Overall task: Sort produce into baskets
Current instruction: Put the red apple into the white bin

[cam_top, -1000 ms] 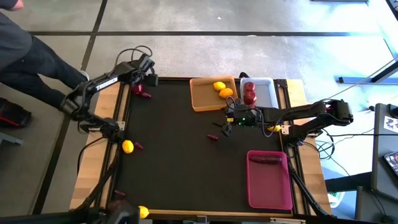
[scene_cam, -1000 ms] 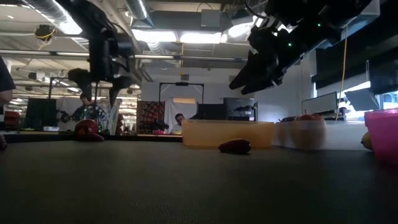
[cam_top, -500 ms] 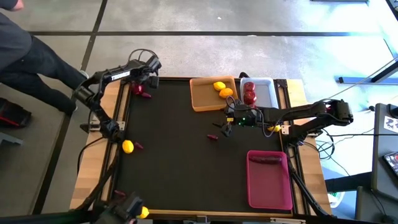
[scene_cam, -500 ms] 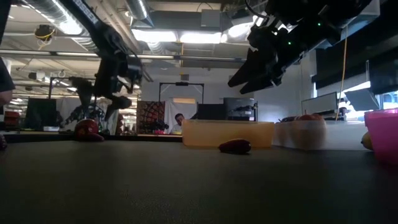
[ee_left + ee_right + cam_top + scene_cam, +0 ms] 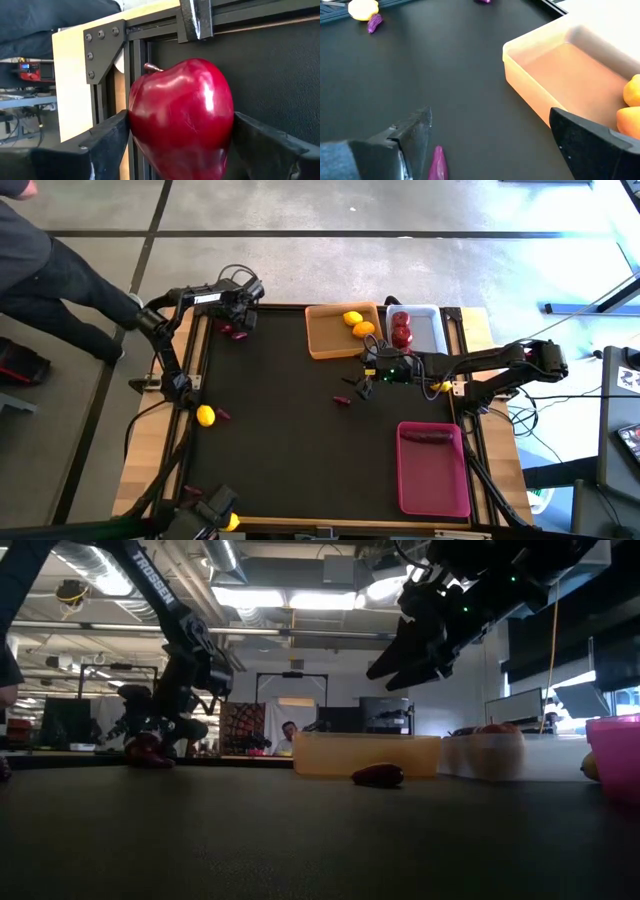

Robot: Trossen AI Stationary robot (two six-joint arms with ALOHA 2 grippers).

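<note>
My left gripper point(image 5: 238, 320) is at the table's far left corner, lowered onto a round red apple point(image 5: 182, 125) that sits on the black mat point(image 5: 143, 748). A dark purple piece point(image 5: 241, 333) lies right beside it. My right gripper point(image 5: 362, 385) is open and empty, hovering above the mat near the orange basket point(image 5: 325, 335). A dark purple piece point(image 5: 438, 165) lies on the mat below it point(image 5: 343, 401). The orange basket holds a lemon point(image 5: 351, 318) and an orange-tinted citrus point(image 5: 364, 329). My left gripper has the red apple between its two fingers, one against each side of the apple's body point(image 5: 137, 135). The fingers slant down from the table's left side. The apple's stem point(image 5: 152, 67) shows beyond the fingers. The apple rests on the mat.
The white basket point(image 5: 428, 338) holds red apples point(image 5: 401, 332). The magenta basket point(image 5: 435, 480) holds a purple piece point(image 5: 430, 436). Lemons lie at the left edge point(image 5: 205, 416) and the near left corner point(image 5: 231, 521). A person point(image 5: 50, 270) stands beyond the far left corner.
My left gripper has gone down toward the red apple at the far left corner and tipped over, so that its fingers now stand around the apple. The apple has stayed where it was.
</note>
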